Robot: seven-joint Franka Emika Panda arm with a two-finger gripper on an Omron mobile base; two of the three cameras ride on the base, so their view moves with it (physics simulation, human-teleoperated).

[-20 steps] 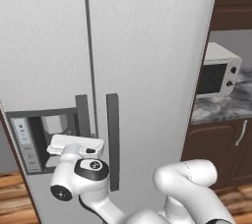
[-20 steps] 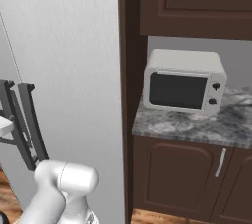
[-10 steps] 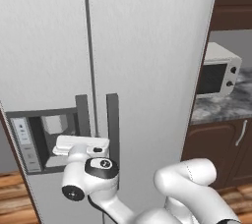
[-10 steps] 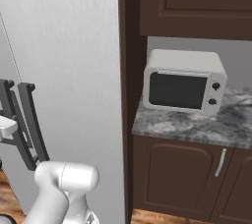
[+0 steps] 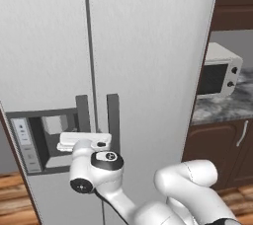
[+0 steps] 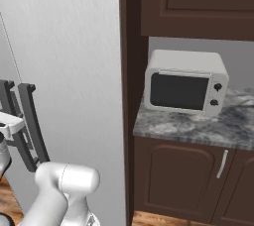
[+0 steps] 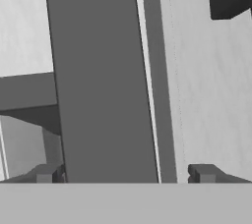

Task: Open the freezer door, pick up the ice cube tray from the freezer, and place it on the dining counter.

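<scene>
A: Grey brushed metal across both doors, seam between them shut. The freezer door is closed, so no step of the task is done yet.

B: Agreed. Gripper?

A: In the hand view the two dark tips stand wide apart, one on each side of the freezer door's bar handle. Nothing clamped. I judge it set to close on the bar, though contact cannot be confirmed.

B: Landmark for position?

A: The dispenser panel: dark, recessed, rectangular, with a pale control strip on its left side. The handle runs just right of it; the plain door's handle is just right of that, across the seam. The white hand sits level with the panel's lower half.

B: Ice cube tray?

A: Behind the closed door, presumably. Cannot tell its shelf.

B: Remaining?

A: Grasp, pull open, fetch tray, carry to the dining counter.

B: Other surfaces?

A: Far right of the panel: white boxy microwave on mottled grey stone, dark brown cabinets beneath.
</scene>
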